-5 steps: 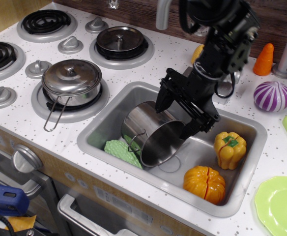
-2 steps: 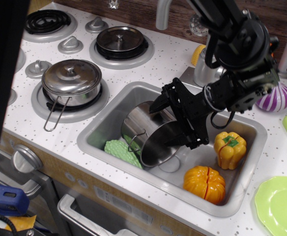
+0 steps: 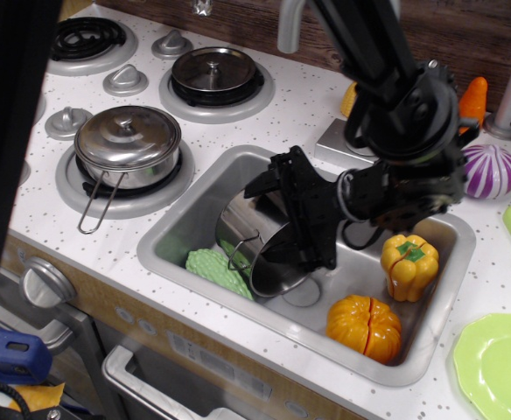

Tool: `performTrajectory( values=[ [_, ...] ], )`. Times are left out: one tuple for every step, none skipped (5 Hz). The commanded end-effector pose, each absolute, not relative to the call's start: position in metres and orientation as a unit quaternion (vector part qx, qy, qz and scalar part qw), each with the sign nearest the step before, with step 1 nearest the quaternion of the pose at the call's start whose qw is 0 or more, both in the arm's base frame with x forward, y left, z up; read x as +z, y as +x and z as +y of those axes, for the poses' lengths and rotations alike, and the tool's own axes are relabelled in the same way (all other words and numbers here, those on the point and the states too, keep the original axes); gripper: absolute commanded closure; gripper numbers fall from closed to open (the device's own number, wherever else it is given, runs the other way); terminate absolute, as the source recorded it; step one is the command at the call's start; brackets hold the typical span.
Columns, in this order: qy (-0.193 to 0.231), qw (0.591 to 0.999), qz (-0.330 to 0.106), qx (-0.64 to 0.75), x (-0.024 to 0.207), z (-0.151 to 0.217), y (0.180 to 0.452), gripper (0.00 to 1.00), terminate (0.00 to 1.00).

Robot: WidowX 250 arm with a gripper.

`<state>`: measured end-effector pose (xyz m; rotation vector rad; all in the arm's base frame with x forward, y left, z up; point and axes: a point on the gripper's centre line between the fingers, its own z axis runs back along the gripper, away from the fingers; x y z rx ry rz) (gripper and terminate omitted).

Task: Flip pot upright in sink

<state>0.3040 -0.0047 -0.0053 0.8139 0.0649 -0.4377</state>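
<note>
The shiny steel pot (image 3: 241, 229) lies tilted in the grey sink (image 3: 178, 234), its open mouth facing right and toward the front. It leans on a green bumpy toy vegetable, with a wire loop handle on its left side. My black gripper (image 3: 290, 219) reaches in from the right and is open. One finger sits above the pot's far edge and the other low by its near right edge, straddling the rim. Whether the fingers touch the pot is unclear.
A yellow pepper (image 3: 409, 265) and an orange pumpkin (image 3: 364, 326) lie in the sink's right half. A lidded steel pot (image 3: 127, 144) and a dark pan (image 3: 213, 72) sit on the stove at left. A purple onion (image 3: 490, 169), a carrot (image 3: 472, 98), a green plate (image 3: 499, 363) and the faucet (image 3: 292, 22) are nearby.
The arm swung down and left, so the open gripper now lies across the pot's rim. The pot has not moved. A dark blur now covers the left edge.
</note>
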Motion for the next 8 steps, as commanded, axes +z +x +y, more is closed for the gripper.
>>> performTrajectory(
  values=[
    [0.395, 0.896, -0.012, -0.202, 0.006, 0.004, 0.310, 0.00, 0.00],
    [0.381, 0.902, -0.027, -0.200, 0.007, 0.009, 0.310, 1.00, 0.00],
    [0.337, 0.921, -0.036, -0.192, 0.009, 0.008, 0.311, 1.00, 0.00],
    [0.294, 0.937, -0.018, -0.188, 0.016, 0.005, 0.311, 1.00, 0.00],
    [0.264, 0.948, 0.000, -0.178, 0.020, 0.002, 0.312, 0.00, 0.00],
    [0.246, 0.953, 0.038, -0.172, 0.027, -0.002, 0.313, 0.00, 0.00],
    [0.242, 0.951, 0.071, -0.179, 0.031, 0.000, 0.313, 1.00, 0.00],
    [0.295, 0.932, 0.070, -0.200, 0.025, 0.007, 0.311, 0.00, 0.00]
  ],
)
